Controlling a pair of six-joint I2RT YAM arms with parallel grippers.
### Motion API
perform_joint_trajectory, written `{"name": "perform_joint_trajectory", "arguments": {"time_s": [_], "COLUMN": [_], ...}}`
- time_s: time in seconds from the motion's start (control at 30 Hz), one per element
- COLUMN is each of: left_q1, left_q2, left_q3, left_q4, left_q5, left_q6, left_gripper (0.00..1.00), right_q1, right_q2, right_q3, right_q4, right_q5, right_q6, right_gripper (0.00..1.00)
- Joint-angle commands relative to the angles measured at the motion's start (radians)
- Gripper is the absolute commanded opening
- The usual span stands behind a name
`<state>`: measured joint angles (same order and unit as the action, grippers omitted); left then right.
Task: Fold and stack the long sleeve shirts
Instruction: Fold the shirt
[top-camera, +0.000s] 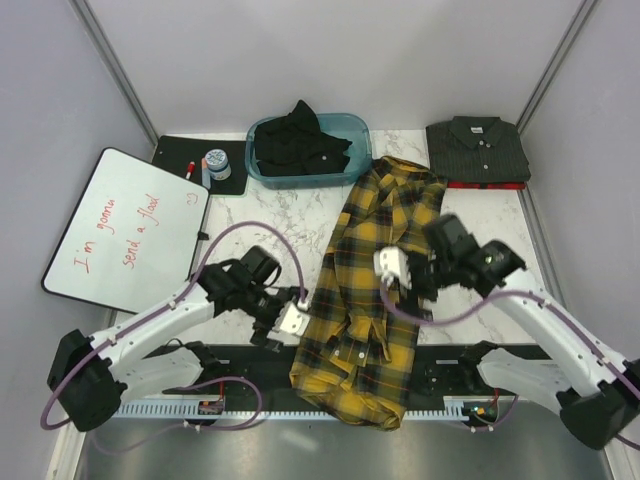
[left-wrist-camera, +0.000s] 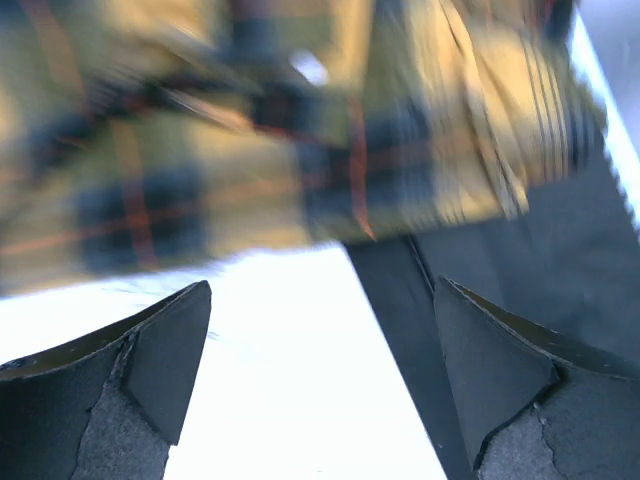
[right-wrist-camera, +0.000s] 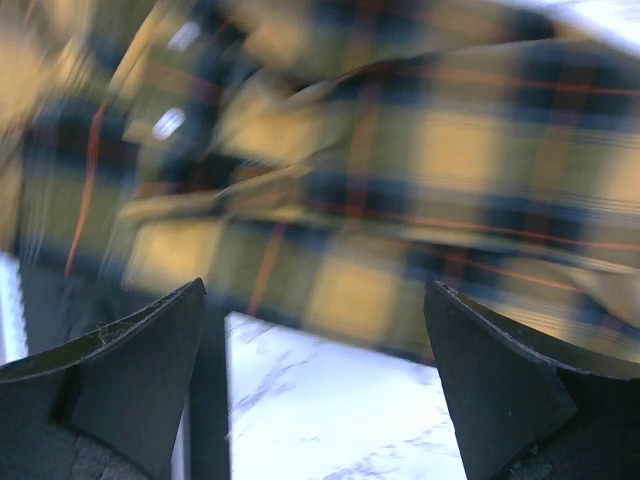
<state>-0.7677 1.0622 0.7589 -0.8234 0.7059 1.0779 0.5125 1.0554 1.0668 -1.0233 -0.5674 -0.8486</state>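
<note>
Plaid shirt (top-camera: 370, 290), yellow and black with thin red lines, lies lengthwise down the middle of the marble table (top-camera: 280, 210). It is rumpled and loosely doubled over. Its far end is just beside the teal bin (top-camera: 357, 127) and its near end drapes over the black strip at the table's front edge.

The bin stands at the far edge and holds a black shirt (top-camera: 300, 145), bunched up and rising above the rim. To the bin's right a charcoal shirt (top-camera: 478, 145) lies neatly folded, collar up, on something red (top-camera: 485, 184).

The left gripper (top-camera: 293, 320) sits at the plaid shirt's left edge. Its wrist view shows the jaws spread wide, with bare table and nothing between them. The right gripper (top-camera: 392, 268) hovers over the shirt's right half, likewise released and empty-handed.

On the left, a whiteboard (top-camera: 125, 230) with red handwriting leans near a black mat (top-camera: 175, 155), which carries a small lidded jar (top-camera: 216, 163) and a marker
</note>
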Motion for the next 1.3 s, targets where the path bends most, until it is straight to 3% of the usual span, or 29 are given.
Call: {"name": "perform_joint_trajectory", "arguments": {"time_s": [0.0,0.07,0.2,0.4,0.67,0.97,1.03,1.17,1.27], "left_q1": [0.022,0.021,-0.004,-0.062,-0.145,-0.169,-0.188,-0.211,-0.223], "left_q2": [-0.123,-0.142,-0.099,-0.065,-0.038,-0.025,-0.025,-0.002,0.039], "left_q3": [-0.170,-0.219,-0.231,-0.273,-0.320,-0.351,-0.365,-0.377,-0.365], "left_q4": [0.001,0.029,0.114,0.222,0.273,0.319,0.334,0.381,0.392], "left_q5": [0.012,0.043,0.069,0.064,0.064,0.101,0.102,0.116,0.113], "left_q6": [0.419,0.474,0.447,0.455,0.484,0.511,0.521,0.508,0.493], "left_gripper": [0.99,0.99,0.99,0.99,0.99,0.92,0.91,0.87,0.75], "right_q1": [0.263,0.366,0.610,0.832,0.940,1.032,1.038,1.060,1.081], "right_q2": [-0.165,-0.181,-0.184,-0.167,-0.072,0.000,0.006,0.025,0.025], "right_q3": [-0.223,-0.298,-0.352,-0.464,-0.487,-0.537,-0.544,-0.557,-0.571], "right_q4": [0.005,0.015,0.054,0.138,0.163,0.249,0.272,0.328,0.353], "right_q5": [0.115,0.167,0.213,0.311,0.310,0.330,0.328,0.339,0.328], "right_q6": [-0.162,-0.162,-0.141,-0.139,-0.178,-0.161,-0.155,-0.116,-0.112], "right_gripper": [0.96,0.95,0.95,0.95,0.93,0.90,0.83,0.51,0.45]}}
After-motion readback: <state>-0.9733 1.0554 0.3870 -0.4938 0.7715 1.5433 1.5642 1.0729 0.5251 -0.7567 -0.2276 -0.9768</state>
